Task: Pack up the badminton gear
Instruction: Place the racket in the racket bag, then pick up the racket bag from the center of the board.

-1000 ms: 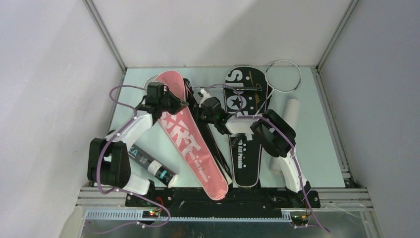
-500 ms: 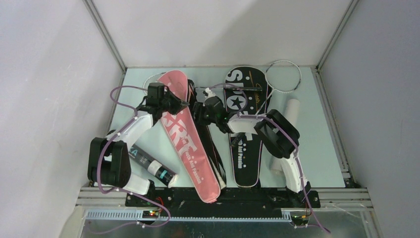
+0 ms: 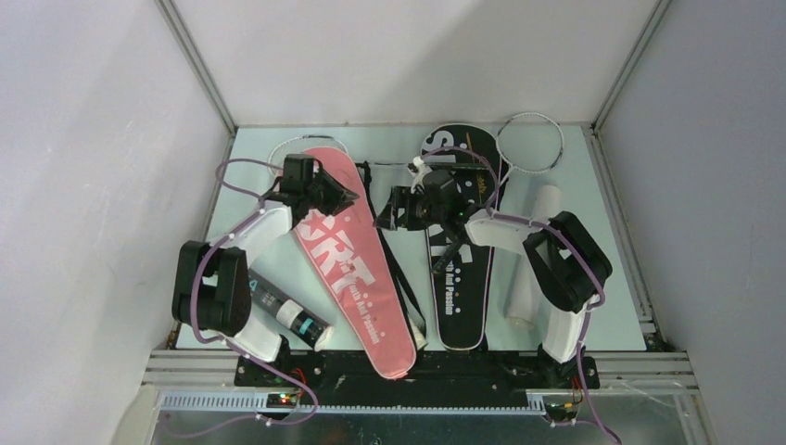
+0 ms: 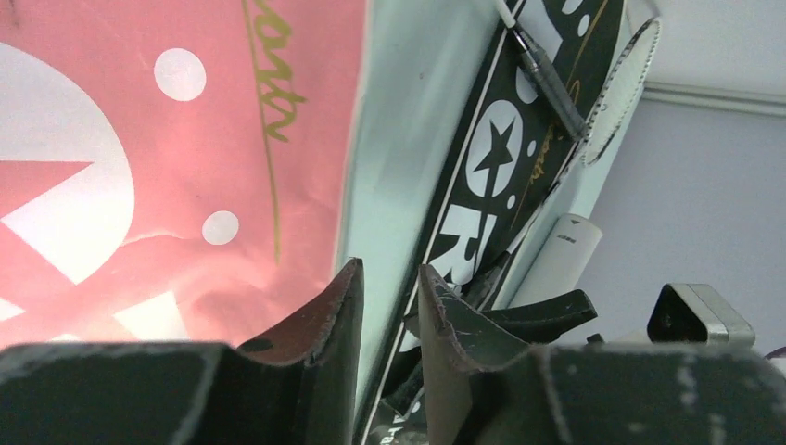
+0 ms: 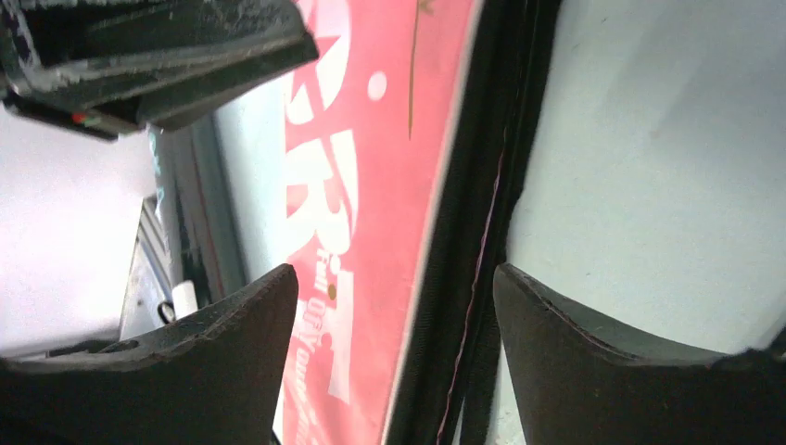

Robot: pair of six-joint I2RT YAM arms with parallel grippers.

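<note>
A pink SPORT cover (image 3: pixel 348 264) lies slantwise on the table, with a black strap (image 3: pixel 397 273) along its right edge. My left gripper (image 3: pixel 345 197) hovers over the cover's upper right edge. In the left wrist view its jaws (image 4: pixel 389 269) stand slightly apart with nothing between them. My right gripper (image 3: pixel 387 213) is wide open just right of that edge, and its wrist view shows the pink cover (image 5: pixel 371 232) and the strap (image 5: pixel 482 278) below the gap (image 5: pixel 394 273). A black SPORT cover (image 3: pixel 457 278) lies to the right, with a white racket head (image 3: pixel 530 144) at its top.
A white tube (image 3: pixel 533 255) lies right of the black cover and a black tube (image 3: pixel 278 311) sits at the near left beside the left arm's base. A thin racket rim (image 3: pixel 276 153) shows past the pink cover's top. Walls close in the table (image 3: pixel 612 278) on three sides.
Both grippers have opened, the right one wide and the left one a little. The right arm has swung right and back. The pink cover's near end has shifted slightly left.
</note>
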